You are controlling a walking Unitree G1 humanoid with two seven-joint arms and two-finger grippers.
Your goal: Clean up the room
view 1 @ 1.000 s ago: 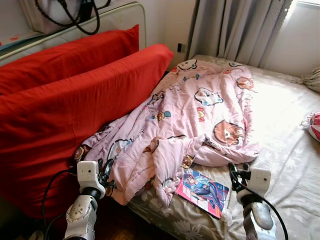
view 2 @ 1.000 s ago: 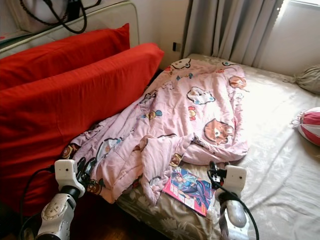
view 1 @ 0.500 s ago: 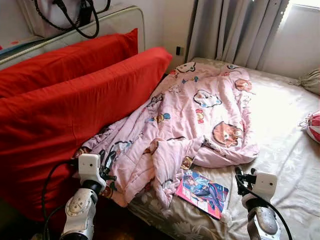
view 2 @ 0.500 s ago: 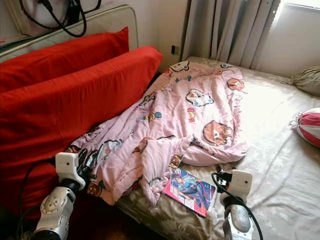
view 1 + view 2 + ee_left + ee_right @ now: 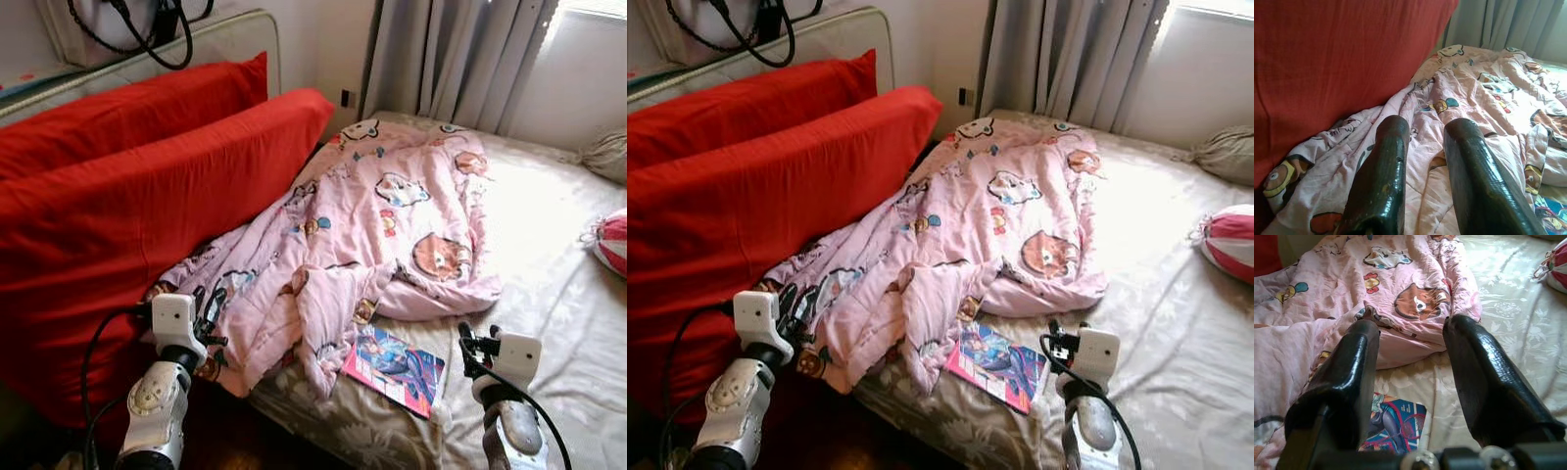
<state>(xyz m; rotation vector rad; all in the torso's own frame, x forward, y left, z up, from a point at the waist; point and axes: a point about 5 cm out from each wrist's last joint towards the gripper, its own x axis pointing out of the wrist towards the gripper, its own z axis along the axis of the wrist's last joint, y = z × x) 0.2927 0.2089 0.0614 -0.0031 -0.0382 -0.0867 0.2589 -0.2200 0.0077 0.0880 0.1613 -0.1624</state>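
The pink blanket [image 5: 377, 235] lies crumpled on the bed [image 5: 549, 294]. Left end effector [image 5: 1425, 161] hovers empty, parted, at its 7 o'clock hem; probably pinch 1 thick fold there.

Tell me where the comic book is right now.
In the left eye view the comic book lies flat on the bed sheet near its front edge, just below the pink blanket's loose corner, left of the right end effector.
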